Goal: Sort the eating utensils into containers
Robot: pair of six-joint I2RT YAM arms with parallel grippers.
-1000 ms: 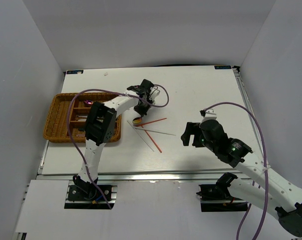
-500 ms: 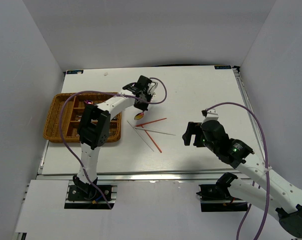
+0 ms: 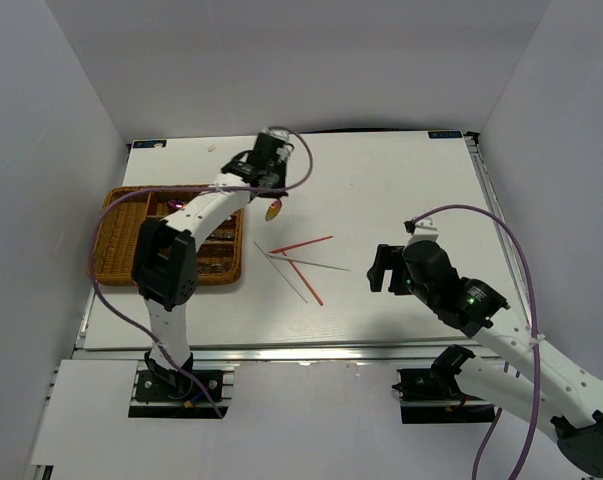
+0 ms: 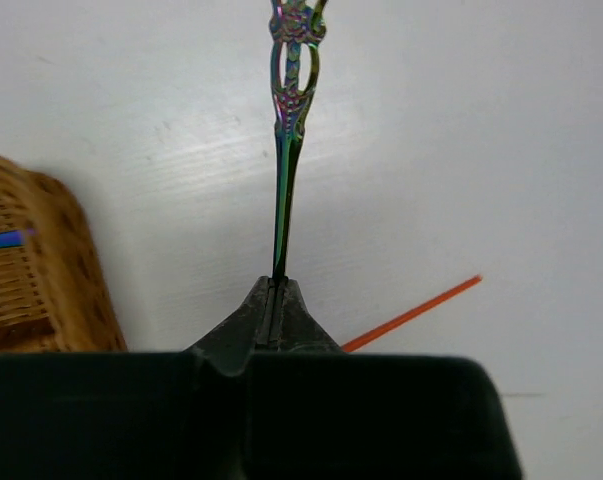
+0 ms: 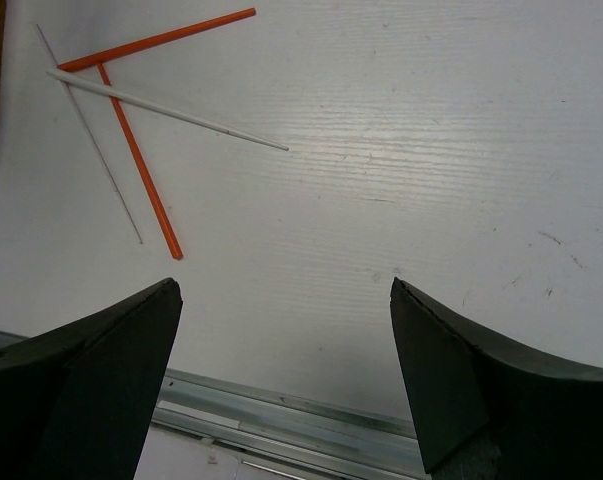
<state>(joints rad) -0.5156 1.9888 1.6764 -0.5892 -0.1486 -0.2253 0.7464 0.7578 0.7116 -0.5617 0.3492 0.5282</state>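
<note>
Iridescent glossy metal spoon (image 4: 286,165) — rough woven-wicker tray (image 4: 61,260).

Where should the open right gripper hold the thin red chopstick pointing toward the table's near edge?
Grip the thin red chopstick on its near half, from above, jaws across it: it lies flat and only its far end crosses the white chopstick.

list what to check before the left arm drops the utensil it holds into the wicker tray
1. Grip: left gripper shut on the slim iridescent metal utensil with a gold end: ok.
2. Utensil above the brown woven wicker tray: not ok, it hangs over the white table, right of the tray.
3. Target slot free: cannot tell, the arm hides much of the tray.
4. Right gripper out of the way: ok, open, far right.
5. Table finished: not ok, two red chopsticks and two silver chopsticks lie crossed.
</note>
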